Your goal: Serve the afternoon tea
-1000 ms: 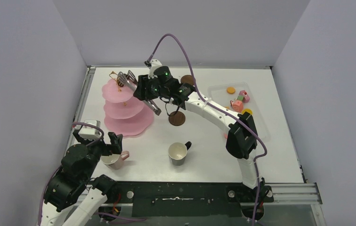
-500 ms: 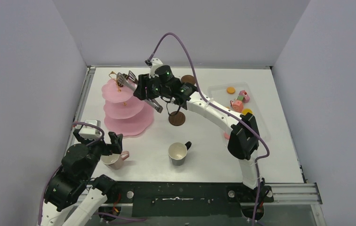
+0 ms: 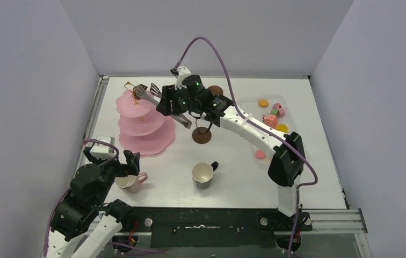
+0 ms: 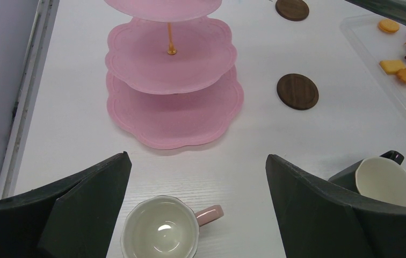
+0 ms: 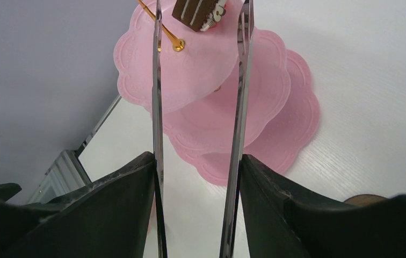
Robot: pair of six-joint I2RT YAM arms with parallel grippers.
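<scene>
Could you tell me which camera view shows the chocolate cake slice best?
The right wrist view: the chocolate cake slice lies on the pink stand's top tier, layers and cream clear, between the tongs' arms. Top external shows only a tiny dark speck there; left wrist crops it out.

Pink stand [image 4: 174, 115], brown-and-white cake [image 5: 200, 13], brown coasters [image 4: 297, 91], pink mug [image 4: 163, 231], black mug [image 4: 383, 180], silver tongs [image 5: 242, 80].

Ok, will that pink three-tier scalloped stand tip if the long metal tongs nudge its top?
Possibly: the pink three-tier scalloped stand rides on one thin gold post, so a high push from the long metal tongs could rock it. Its widest tier is at the bottom, which should help. It looks like light plastic, so it may slide.
</scene>
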